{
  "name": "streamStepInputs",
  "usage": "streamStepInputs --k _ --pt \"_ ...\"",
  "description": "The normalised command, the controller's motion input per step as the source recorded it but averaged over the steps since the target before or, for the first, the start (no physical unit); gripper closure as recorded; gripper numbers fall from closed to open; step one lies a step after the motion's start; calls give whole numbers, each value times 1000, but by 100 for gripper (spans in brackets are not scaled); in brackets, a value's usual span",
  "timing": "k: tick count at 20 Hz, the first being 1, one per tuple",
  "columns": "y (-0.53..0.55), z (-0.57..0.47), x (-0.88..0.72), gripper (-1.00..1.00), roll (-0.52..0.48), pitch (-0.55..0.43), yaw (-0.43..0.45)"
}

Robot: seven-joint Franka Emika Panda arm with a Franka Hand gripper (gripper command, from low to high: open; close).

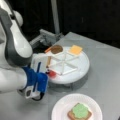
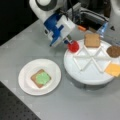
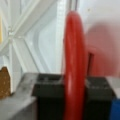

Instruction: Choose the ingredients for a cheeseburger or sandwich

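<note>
My gripper (image 2: 69,43) is shut on the red tomato round (image 2: 74,46), held on edge at the rim of the white divided tray (image 2: 87,75). The wrist view shows the tomato (image 3: 73,65) clamped upright between the black fingers (image 3: 47,85). In a front view the tomato (image 1: 52,74) shows beside the blue gripper (image 1: 46,75). On the paper plate (image 2: 27,82) lies a toast square (image 2: 33,79) topped with green lettuce (image 2: 43,78); the same stack (image 1: 80,112) shows in the other view. The tray holds a toast square (image 2: 92,40), a dark patty (image 2: 114,51) and yellow cheese (image 2: 113,69).
The divided tray (image 1: 80,72) stands raised on the grey table (image 2: 25,50), with white ribs splitting it into wedges. The paper plate (image 1: 62,110) sits near a front view's bottom. A metal post and bracket (image 1: 48,36) stand behind the tray. Black perforated board (image 2: 15,110) lies beyond the table edge.
</note>
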Motion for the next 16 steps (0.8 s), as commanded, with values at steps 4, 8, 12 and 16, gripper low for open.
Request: streamStepInputs --k 4,8,12,16 --pt "-48 235 -80 100 33 121 -73" --pt "-44 504 -175 100 -65 181 -56" --pt "-18 456 -42 100 -152 155 23" --pt "-33 345 197 100 -174 139 59"
